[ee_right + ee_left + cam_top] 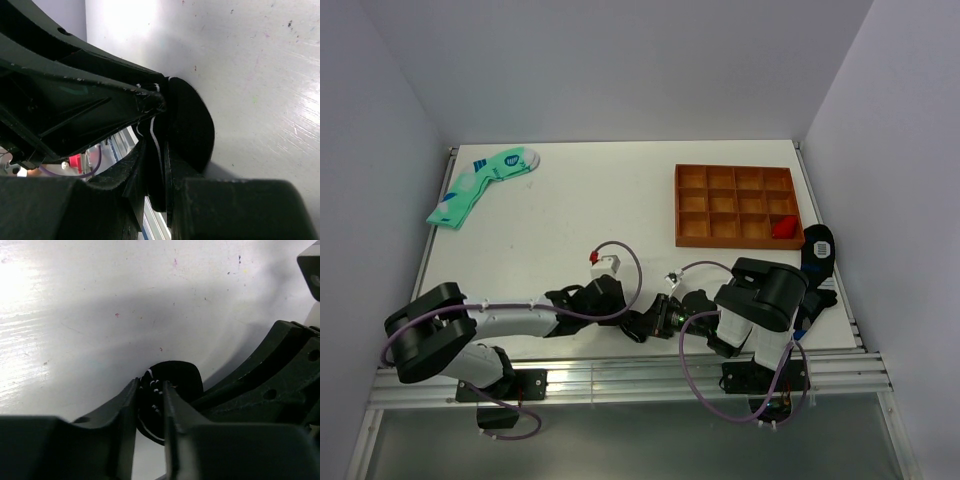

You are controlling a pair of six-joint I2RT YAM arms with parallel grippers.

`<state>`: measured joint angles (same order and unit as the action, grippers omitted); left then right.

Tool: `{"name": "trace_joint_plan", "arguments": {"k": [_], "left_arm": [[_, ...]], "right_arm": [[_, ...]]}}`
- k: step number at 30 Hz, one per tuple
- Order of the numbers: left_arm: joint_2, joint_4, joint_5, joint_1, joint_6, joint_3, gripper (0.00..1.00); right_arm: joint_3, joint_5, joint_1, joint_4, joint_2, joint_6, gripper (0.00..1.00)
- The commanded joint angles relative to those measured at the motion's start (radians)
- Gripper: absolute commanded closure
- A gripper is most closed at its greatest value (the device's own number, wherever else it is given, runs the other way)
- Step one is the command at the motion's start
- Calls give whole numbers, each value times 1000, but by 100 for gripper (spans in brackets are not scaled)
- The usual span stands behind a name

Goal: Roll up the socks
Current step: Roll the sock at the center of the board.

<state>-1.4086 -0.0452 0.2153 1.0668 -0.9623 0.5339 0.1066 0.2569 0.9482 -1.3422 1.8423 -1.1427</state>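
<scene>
Far left at the back of the white table (590, 200) lies a mint-green sock w/ blue marks (480, 185), flat, well apart from the arms. The left arm (510, 322) comes from the bottom-left corner and reaches to the right, low along the near edge.

The left gripper (150, 385) is clamped on the black socks (175, 377), soft knit w/ thin white stripes. In the left wrist view the two black fingers (127, 405) stand close together and the striped fabric is pinched between them. The rest of the bundle bulges out past the tips as a rounded dark lump, down on the table surface. So the socks are near the front edge, approx. in the middle between the two arms.

The right gripper (156, 150) meets them from the opposite side. Its jaws are also pressed together on the same fabric, one white stripe showing in the narrow gap. The two grippers are just beside each other, tip nearly to tip.

Further right, at the back, stands an orange-brown tray w/ square compartments (735, 178); a small red object (783, 228) sits in its near-right corner compartment. Just beside the tray, at the right table edge, lies a dark sock w/ white patch (817, 250).
</scene>
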Motion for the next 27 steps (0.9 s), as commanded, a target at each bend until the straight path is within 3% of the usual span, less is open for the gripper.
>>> {"name": "trace_joint_plan", "arguments": {"k": [1,10,27], "left_arm": [[-70,142,-11,22,28,15,77],[-110,254,24,61,34,80,100],[-159,436,90,104,11,170,100]], "right_arm": [[-58,-31,3,365,67,115,100],[-61,-33,1,351,67,123,99],[-54,-42,1,393,-11,161,94]]}}
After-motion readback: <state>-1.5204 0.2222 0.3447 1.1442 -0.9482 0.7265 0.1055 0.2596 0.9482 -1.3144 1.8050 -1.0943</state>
